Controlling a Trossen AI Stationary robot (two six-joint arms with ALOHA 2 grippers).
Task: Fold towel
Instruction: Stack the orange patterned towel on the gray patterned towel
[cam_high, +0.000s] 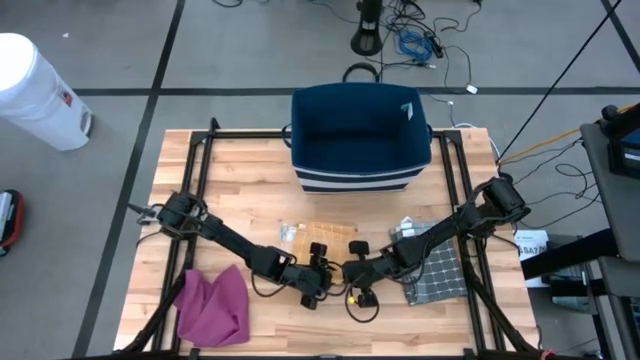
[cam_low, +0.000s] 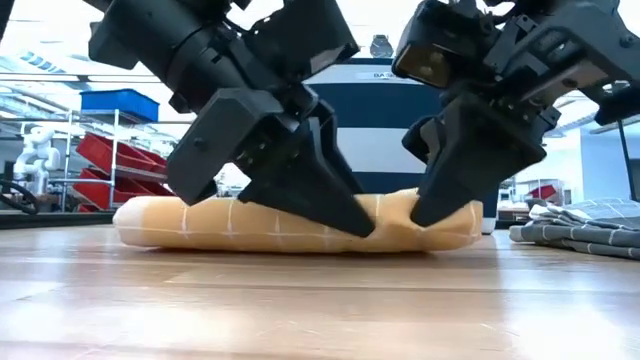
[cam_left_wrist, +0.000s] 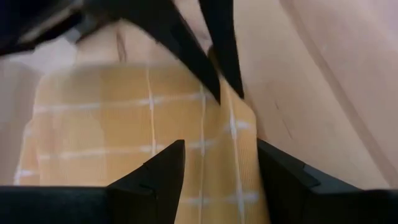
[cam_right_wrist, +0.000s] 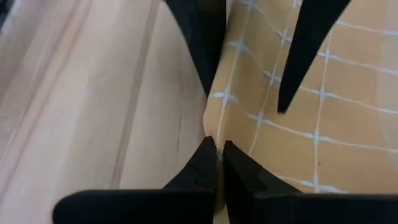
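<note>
Lying at the desk's (cam_high: 200, 170) left front corner is a crumpled pink cloth (cam_high: 213, 304), apart from everything else. To its right, the left arm reaches in from the left edge, and its left claw (cam_high: 318, 283) hangs over the near middle of the desk with its fingers spread; in the left wrist view the two dark fingers stand apart above the yellow towel (cam_left_wrist: 149, 130), gripping nothing.

That yellow towel (cam_low: 300, 224), checked with thin white lines, lies in the middle of the desk, in front of the bin. In the low view it is a soft, flattened roll, its long axis running left to right across the desk, one rounded end pointing toward the left side and the other toward the right. From above, much of it shows as a broad patch behind the two claws.

Just right of centre, the right claw (cam_high: 356, 276) comes in from the right arm and meets the left one almost tip to tip. Its fingers are pressed together (cam_right_wrist: 216, 163) right at the towel's edge, seemingly pinching that edge.

Behind both, a dark blue fabric bin (cam_high: 360, 135) stands at the back centre of the desk. Farther right, a grey checked cloth (cam_high: 438, 268) lies folded beneath the right arm.
</note>
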